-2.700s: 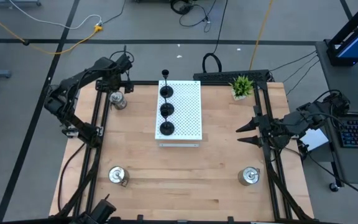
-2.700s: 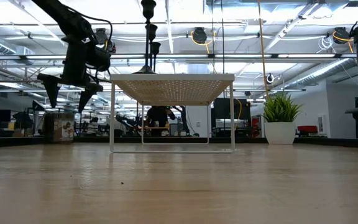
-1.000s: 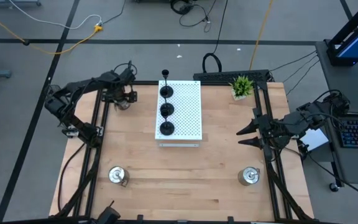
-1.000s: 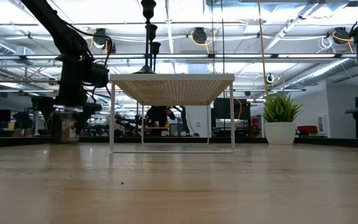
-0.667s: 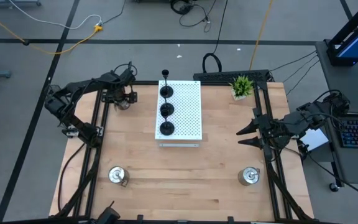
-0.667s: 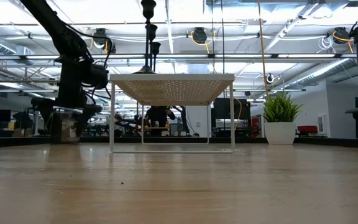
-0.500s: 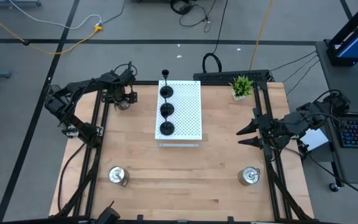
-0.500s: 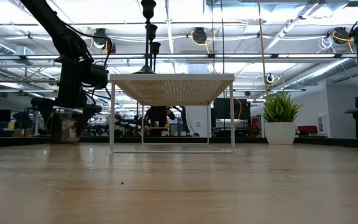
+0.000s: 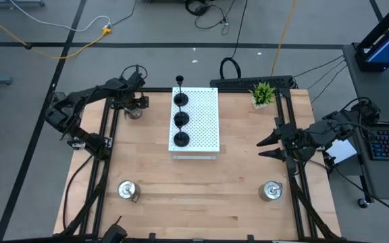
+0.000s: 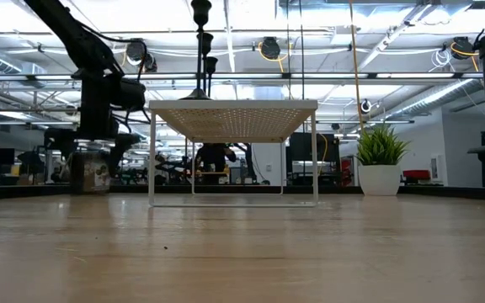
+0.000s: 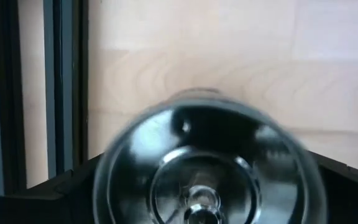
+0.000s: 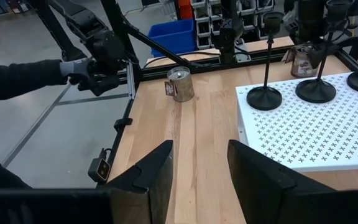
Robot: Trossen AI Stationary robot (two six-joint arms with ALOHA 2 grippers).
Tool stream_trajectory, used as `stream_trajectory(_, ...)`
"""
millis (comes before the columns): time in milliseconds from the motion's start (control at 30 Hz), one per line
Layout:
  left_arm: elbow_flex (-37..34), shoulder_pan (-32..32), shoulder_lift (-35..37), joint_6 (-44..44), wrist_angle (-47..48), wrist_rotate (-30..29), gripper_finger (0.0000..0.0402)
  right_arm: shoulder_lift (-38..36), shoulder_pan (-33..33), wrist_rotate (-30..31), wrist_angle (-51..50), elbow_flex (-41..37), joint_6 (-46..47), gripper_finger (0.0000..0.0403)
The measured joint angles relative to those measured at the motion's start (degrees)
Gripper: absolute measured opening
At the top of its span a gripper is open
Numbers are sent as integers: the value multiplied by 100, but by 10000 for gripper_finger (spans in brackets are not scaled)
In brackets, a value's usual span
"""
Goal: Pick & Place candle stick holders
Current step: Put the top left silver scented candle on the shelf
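Three black candle stick holders [image 9: 180, 119] stand in a row on the white perforated board [image 9: 204, 121]. Two silver holders stand on the table near the front, one at the left [image 9: 126, 190] and one at the right [image 9: 270, 191]. The third silver holder [image 11: 207, 162] is at the far left, beside the board. My left gripper [image 9: 133, 106] is down over it and open around it. My right gripper [image 9: 261, 146] is open and empty at the right edge, pointing toward the board. My left gripper comes from above, pointing down. It has the silver holder's round body [image 11: 114, 168] between its two fingers [image 11: 73, 193], one on each side. The holder stands upright [image 10: 91, 172]. Its base still rests on the table.
A green potted plant [image 9: 263, 93] stands at the far right corner. Black frame rails [image 9: 107, 128] run along both sides of the table. In the right wrist view a person's gloved hand and dark sleeve [image 12: 42, 71] show beyond the table's left side.
My left gripper has come down around the far-left silver holder. The left arm's elbow has swung a little toward the table's left edge. My right arm has kept still.
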State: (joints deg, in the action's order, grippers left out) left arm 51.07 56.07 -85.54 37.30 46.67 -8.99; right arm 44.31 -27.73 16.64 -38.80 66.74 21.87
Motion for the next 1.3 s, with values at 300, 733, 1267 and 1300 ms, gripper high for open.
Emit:
stream_trajectory(300,0,86,12,20,18,44,397,0,0,0,-1,0,-38,144)
stream_trajectory(733,5,86,12,-50,123,40,359,0,0,2,-1,0,-46,144)
stream_trajectory(1267,9,50,12,24,129,14,354,0,0,0,74,0,-13,144)
stream_trajectory(1300,9,40,12,54,146,9,354,0,-1,0,86,0,-15,144)
